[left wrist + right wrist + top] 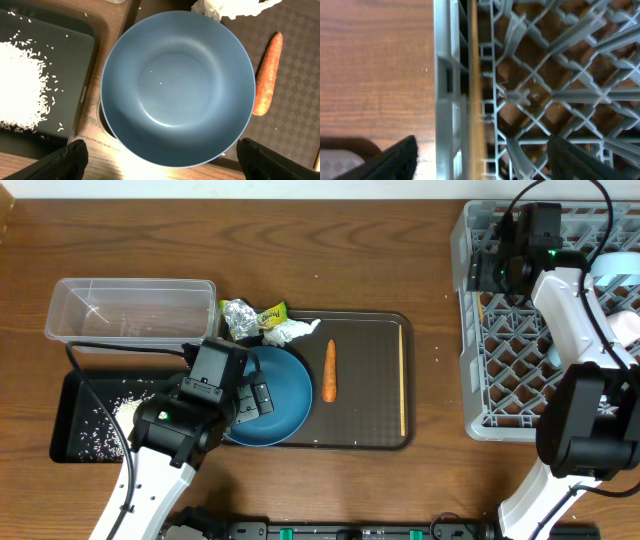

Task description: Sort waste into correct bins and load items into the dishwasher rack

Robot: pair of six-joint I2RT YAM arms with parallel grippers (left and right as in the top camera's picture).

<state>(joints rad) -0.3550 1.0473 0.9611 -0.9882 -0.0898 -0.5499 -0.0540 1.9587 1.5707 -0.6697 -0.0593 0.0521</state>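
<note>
Though loose, chopstick (474, 75) beneath end effector (482, 161)

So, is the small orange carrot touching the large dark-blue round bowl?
Apart. The overhead view shows a strip of brown tray between the carrot and the bowl rim.

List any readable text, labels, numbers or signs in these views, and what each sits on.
None legible.
Crumpled wrapper: dark print on its yellow-green patch, too small to read.
Clear tub, black tray, blue bowl, rack: no markings visible.
</note>
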